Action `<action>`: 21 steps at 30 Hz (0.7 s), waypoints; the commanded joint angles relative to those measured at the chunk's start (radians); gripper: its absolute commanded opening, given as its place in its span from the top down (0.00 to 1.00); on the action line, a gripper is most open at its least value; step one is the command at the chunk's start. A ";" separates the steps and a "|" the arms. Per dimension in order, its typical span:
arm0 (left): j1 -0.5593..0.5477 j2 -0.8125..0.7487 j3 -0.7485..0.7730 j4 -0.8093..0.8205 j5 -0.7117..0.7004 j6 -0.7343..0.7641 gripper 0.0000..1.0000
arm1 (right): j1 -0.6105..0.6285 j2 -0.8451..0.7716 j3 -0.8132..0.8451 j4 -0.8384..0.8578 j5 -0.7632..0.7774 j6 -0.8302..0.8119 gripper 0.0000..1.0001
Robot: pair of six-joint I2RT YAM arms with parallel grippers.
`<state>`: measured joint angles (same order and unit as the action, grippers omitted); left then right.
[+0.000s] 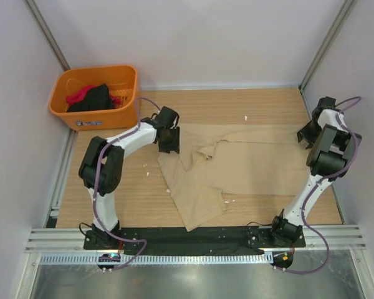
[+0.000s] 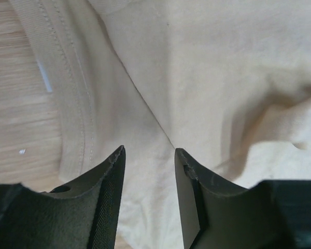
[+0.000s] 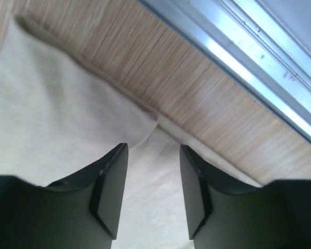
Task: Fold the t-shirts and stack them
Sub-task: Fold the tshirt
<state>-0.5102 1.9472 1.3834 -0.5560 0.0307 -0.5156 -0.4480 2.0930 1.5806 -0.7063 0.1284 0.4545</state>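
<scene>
1. Top external view: the wooden table (image 1: 268, 106) carries everything, and the tan t-shirt (image 1: 255, 162) lies spread across its middle and right, with a rumpled fold near the centre and one flap reaching toward the near edge.
2. The orange basket (image 1: 106, 118) sits at the far left corner, well apart from the tan shirt. The black t-shirt (image 1: 96, 98) and the red t-shirt (image 1: 81, 94) lie bunched inside it, not yet folded.
3. The left gripper (image 1: 169, 142) hangs over the shirt's left edge. In its wrist view its fingers (image 2: 106, 176) stand apart above a stitched hem and a diagonal crease, clamped on nothing.
4. The right gripper (image 1: 308, 134) is at the shirt's far right edge, close to the side wall. Its wrist view shows its fingers (image 3: 111, 176) apart too, a cloth edge running between them, with the metal rail (image 3: 238, 57) just beyond.
5. Judgement: the step in hand is flattening the first shirt or taking hold of it at both ends. The fold itself is not made.
6. The next move calls for the right gripper to leave the right edge and come in to the rumpled fold near the centre. The central wrinkle could carry into the fold.
</scene>
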 commanded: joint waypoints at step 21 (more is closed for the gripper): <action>0.030 -0.306 -0.460 0.467 0.477 -0.513 0.64 | 0.716 -0.367 -0.432 0.298 -0.538 0.269 0.44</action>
<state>-0.4988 1.6352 0.9581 -0.2516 0.4175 -0.8673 0.2379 1.7306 1.1584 -0.5350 -0.3248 0.6701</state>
